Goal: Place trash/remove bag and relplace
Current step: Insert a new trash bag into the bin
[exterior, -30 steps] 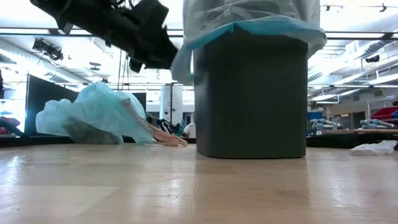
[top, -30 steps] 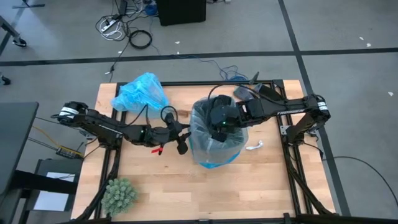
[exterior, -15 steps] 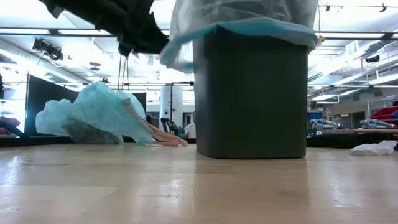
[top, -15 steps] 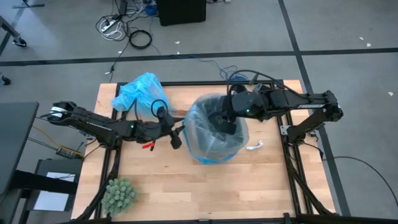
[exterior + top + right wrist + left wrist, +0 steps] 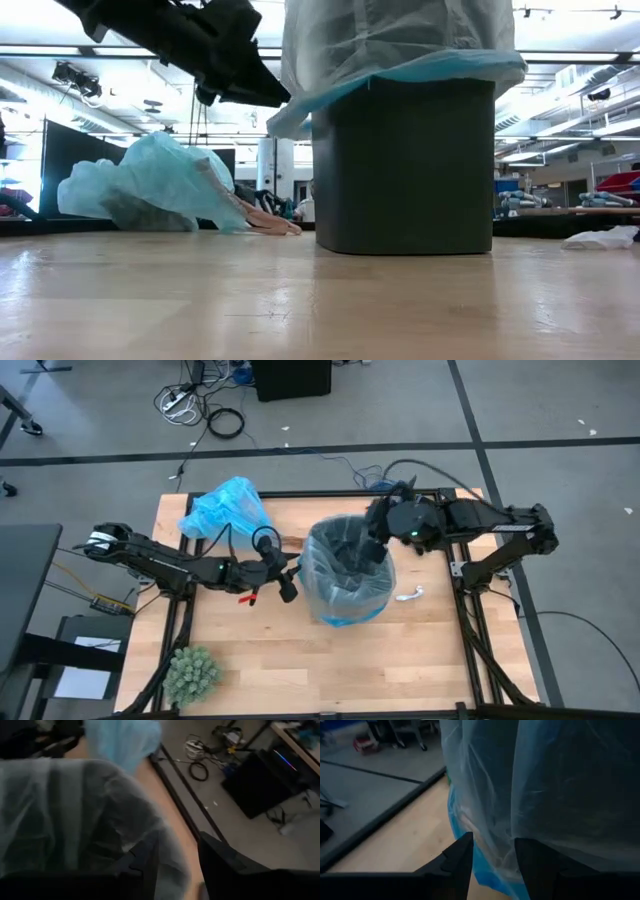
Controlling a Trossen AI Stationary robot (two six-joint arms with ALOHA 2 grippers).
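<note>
I'm fitting the pale liner over the bin. My left tool is open beside the liner at the bin's left side; my right tool is part open and empty, above the bin's right side. I'm raising my right tool, avoiding tears. The blue bag is lying left of the bin on the bench.

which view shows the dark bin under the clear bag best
The low view: the bin stands side-on, its dark wall bare below the clear bag's blue rim. The high view shows only its mouth through the liner. Both wrist views see it dimly through plastic.
</note>
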